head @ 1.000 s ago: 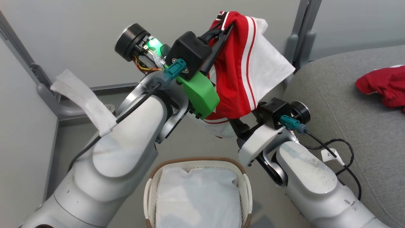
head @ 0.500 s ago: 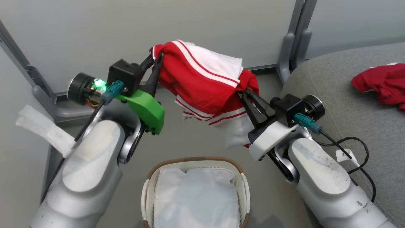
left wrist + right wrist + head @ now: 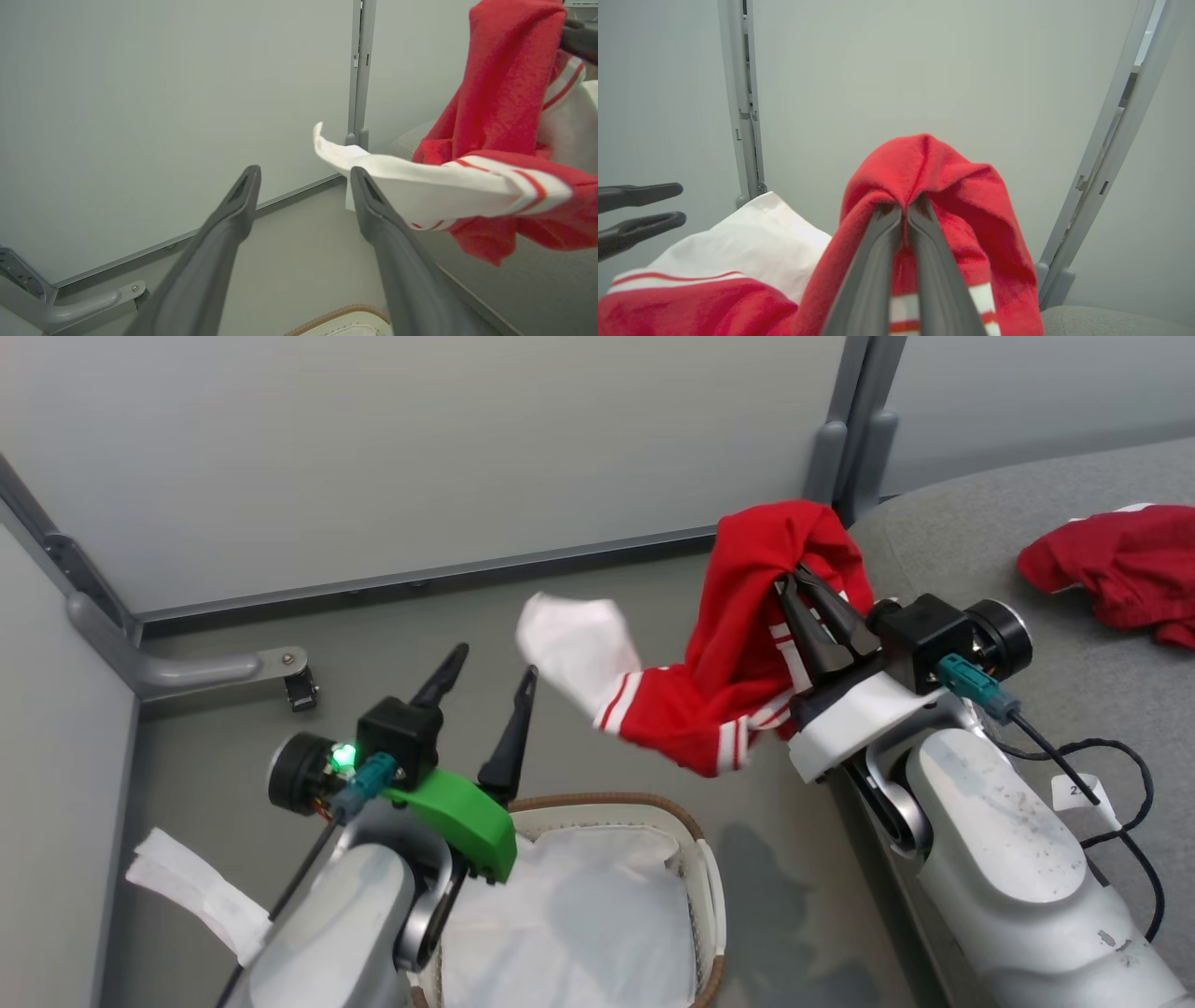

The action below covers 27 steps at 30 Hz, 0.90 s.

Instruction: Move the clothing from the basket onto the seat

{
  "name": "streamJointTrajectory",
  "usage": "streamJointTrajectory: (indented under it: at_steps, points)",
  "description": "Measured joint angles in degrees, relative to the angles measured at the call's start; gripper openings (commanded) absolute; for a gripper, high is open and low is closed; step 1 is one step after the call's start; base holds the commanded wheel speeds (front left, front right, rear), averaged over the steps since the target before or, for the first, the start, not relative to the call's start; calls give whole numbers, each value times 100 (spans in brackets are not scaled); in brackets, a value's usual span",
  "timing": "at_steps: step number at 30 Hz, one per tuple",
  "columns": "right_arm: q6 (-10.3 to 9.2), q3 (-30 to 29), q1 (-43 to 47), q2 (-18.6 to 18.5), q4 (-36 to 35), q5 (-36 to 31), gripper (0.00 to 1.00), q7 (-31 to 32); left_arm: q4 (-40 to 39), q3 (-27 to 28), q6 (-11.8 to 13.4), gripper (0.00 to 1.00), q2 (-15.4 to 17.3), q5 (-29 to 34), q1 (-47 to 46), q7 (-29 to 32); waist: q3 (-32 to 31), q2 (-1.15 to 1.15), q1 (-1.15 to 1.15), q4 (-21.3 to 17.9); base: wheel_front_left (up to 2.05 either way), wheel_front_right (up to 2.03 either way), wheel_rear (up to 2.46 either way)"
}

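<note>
My right gripper [image 3: 792,582] is shut on a red jersey [image 3: 747,616] with white panels, held in the air beside the grey sofa's [image 3: 934,551] rounded edge. The cloth bunches over the fingertips [image 3: 896,211] and a white panel [image 3: 574,649] trails to the left. My left gripper [image 3: 493,663] stands open and holds nothing, just above the far rim of the cream basket [image 3: 607,800]. In the left wrist view its fingers [image 3: 233,205] are spread, with the jersey [image 3: 504,107] hanging to the right. A second red garment [image 3: 1111,569] lies on the sofa.
A plain white cloth [image 3: 579,915] lines the basket. Grey wall panels with metal posts [image 3: 845,429] stand behind, and a wheeled metal foot [image 3: 233,667] lies on the floor at left. A black cable [image 3: 1102,756] trails over the sofa beside my right arm.
My left gripper has let go of the jersey and dropped down-left to the basket. The right gripper has carried the jersey rightward to the sofa's edge. The camera has shifted a little.
</note>
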Motion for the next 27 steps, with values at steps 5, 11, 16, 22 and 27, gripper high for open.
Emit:
streamJointTrajectory:
  at_steps: [5, 11, 16, 22, 27]
  points:
    - [0, -201, 84, -96, -26, -80, 0, 0, 93, -192, -52, 100, -154, 3, 313, -216, 45, 0, 0, -114, 0, 0, 0]
    - [0, -412, 225, -193, -67, -138, 0, 0, 240, -314, -85, 100, -302, -3, 457, -358, 106, 0, 0, -270, 0, 0, 0]
    - [0, -549, 237, -270, -115, -186, 0, 0, 302, -381, -92, 100, -375, 7, 461, -410, 174, 0, 0, -431, 0, 0, 0]
    - [0, -789, 236, -391, -235, -245, 0, 0, 370, -467, -88, 100, -428, 62, 428, -453, 291, 0, 0, -756, 0, 0, 0]
    - [0, -916, 229, -401, -380, -287, 0, 0, 400, -509, -80, 100, -452, 118, 318, -483, 428, 0, 0, -1127, 0, 0, 0]
